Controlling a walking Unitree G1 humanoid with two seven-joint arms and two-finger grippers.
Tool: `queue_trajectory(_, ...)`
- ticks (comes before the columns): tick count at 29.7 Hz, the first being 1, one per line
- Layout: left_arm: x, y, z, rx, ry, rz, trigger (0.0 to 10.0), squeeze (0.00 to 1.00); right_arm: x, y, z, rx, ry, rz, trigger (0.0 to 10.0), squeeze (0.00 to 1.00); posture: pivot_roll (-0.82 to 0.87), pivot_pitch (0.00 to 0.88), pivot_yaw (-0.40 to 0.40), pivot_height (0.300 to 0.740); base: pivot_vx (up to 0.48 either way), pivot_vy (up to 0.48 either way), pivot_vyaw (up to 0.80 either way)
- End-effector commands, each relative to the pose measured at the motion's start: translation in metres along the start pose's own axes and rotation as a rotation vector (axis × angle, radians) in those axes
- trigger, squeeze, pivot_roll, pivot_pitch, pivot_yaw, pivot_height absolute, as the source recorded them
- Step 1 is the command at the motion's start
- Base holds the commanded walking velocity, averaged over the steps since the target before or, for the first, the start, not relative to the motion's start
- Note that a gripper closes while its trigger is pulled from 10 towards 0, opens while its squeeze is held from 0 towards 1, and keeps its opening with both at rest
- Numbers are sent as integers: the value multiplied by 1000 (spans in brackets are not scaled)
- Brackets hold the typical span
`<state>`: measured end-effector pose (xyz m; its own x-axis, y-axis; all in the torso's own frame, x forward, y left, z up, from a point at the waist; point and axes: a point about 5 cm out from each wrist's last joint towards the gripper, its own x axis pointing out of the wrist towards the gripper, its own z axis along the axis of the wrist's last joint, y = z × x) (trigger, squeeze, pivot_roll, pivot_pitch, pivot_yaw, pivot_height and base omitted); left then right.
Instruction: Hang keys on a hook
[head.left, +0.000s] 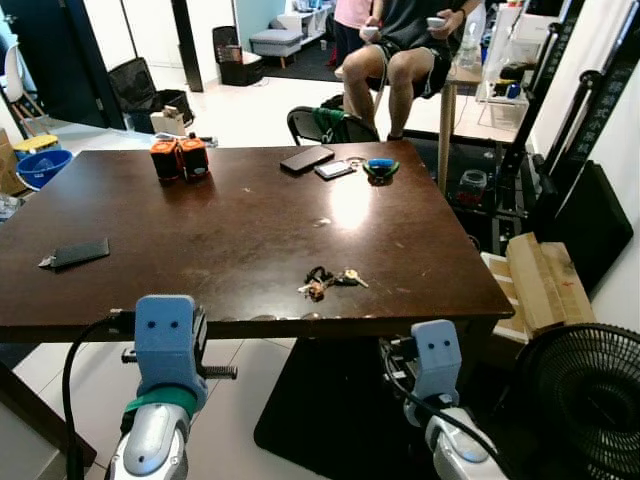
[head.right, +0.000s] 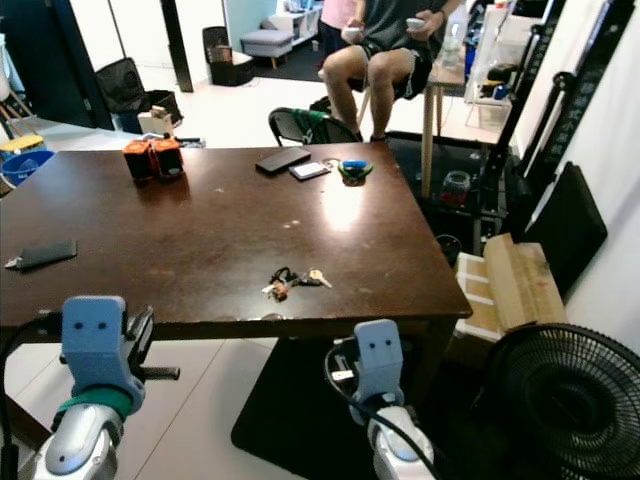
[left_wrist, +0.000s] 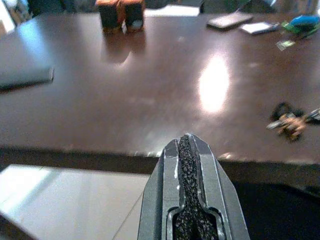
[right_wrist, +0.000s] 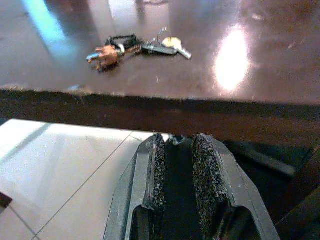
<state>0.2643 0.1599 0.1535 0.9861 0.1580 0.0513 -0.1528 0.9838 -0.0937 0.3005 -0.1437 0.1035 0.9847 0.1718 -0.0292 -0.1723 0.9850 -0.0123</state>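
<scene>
Your left arm sits low at about 7 o'clock in the head view, wrist raised, and the left gripper (left_wrist: 186, 145) has its two black fingers pressed together. Your right arm is at about 5 o'clock, the right gripper (right_wrist: 175, 145) holding a narrow gap between its pads (right_wrist: 207, 165).

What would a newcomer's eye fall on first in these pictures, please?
Probably the bunch of keys lying alone near the front edge of the dark wooden table, beside a bright glare patch. Next, the orange-and-black gadgets at the far left. Below the edge, the left claw is shut and the right claw slightly open.
</scene>
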Motion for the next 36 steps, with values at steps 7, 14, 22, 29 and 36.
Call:
queue_trajectory(7, 0, 15, -16, 78, 51, -1, 10000, 0, -8, 8, -11, -11, 26, 15, 10000, 0, -90, 68, 144, 740, 0, 0, 0)
queue_trajectory(14, -9, -4, -16, 39, 31, -45, 10000, 0, -11, 12, -11, -54, 4, 16, 10000, 0, -114, 72, 168, 740, 0, 0, 0)
queue_trajectory(22, -8, 2, 9, 14, -95, -8, 10000, 0, -8, 6, 11, 23, -112, -50, 10000, 0, -109, 72, 170, 740, 0, 0, 0)
queue_trajectory(29, -6, 10, 29, 19, -160, -14, 10000, 0, -5, 1, 35, 58, -229, -75, 10000, 0, -93, 77, 158, 740, 0, 0, 0)
queue_trajectory(36, -4, 3, 29, 44, -151, -64, 10000, 0, 7, 7, 51, 68, -248, -42, 10000, 0, -94, 77, 159, 740, 0, 0, 0)
